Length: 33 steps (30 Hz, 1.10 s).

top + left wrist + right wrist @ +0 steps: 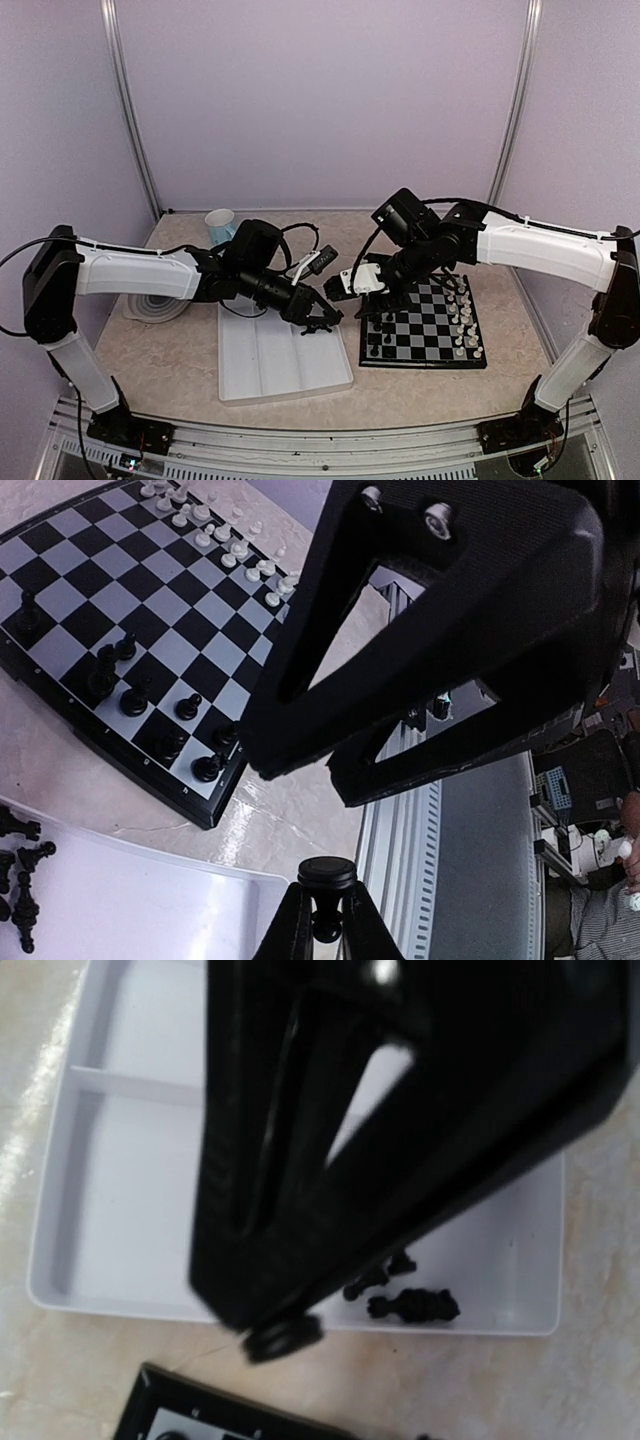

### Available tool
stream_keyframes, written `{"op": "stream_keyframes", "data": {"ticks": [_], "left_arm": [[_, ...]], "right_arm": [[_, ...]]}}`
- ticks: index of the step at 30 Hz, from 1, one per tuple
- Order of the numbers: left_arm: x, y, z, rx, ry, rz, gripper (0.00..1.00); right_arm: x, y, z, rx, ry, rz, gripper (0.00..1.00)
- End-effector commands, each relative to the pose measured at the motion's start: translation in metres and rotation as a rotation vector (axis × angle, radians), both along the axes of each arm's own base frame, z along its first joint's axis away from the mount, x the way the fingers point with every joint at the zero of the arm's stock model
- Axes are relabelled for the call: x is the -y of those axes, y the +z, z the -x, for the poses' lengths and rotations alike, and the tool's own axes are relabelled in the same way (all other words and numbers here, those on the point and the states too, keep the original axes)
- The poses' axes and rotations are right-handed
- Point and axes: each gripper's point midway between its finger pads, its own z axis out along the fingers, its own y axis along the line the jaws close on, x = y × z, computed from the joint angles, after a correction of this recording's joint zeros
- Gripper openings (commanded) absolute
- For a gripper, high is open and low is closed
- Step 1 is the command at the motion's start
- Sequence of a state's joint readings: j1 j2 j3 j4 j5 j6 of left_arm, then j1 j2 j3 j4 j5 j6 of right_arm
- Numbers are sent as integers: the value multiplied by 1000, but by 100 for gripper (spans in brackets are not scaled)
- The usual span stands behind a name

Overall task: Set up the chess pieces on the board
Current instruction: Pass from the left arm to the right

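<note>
**A:** How far along is the setup?

**B:** Partway, I'd judge. Nearest us, the white tray (262,365) on the worktop (175,365) has a few loose chess pieces (412,1305) lying on their sides in the compartment next to the board.

**A:** And the hands?

**B:** Over that end of the tray, the left hand (326,910) is pinched almost shut on one black piece (326,873), rounded head down. The right hand (336,289) hovers just beside it, fingers spread, with nothing between them that I can see.

**A:** The board?

**B:** The board (425,335) lies just right of the tray. Several black men (375,340) stand upright along its tray side, with gaps. The white pieces (464,318) line the opposite side.

**A:** How do the pieces look?

**B:** Tiny, dark and shiny, far smaller than either hand.
</note>
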State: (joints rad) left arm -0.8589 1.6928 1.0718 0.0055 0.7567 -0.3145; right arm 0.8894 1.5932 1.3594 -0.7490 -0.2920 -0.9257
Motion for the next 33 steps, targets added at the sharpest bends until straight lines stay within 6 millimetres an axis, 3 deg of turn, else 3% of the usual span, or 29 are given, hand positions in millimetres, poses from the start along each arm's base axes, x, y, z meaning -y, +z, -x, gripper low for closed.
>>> {"op": "stream_keyframes", "data": {"ticks": [1,11,21,27,31,33], "left_arm": [[1,-1,9,-81,-47,1,12],[5,-1,12,-111,-60,28,13],[6,1,10,-124,-53,43,14],[1,-2,-8,-84,57,7,32],[-12,18,-22,0,175,39,47],[-18,30,-28,51,233,62,50]], "right_arm": [[-15,-2,4,70,48,13,41],[-26,-14,20,100,97,66,38],[-32,-18,26,118,95,73,19],[-25,-16,19,120,29,64,6],[-13,-5,14,23,-43,-12,5],[-6,8,11,-60,-81,-82,5]]}}
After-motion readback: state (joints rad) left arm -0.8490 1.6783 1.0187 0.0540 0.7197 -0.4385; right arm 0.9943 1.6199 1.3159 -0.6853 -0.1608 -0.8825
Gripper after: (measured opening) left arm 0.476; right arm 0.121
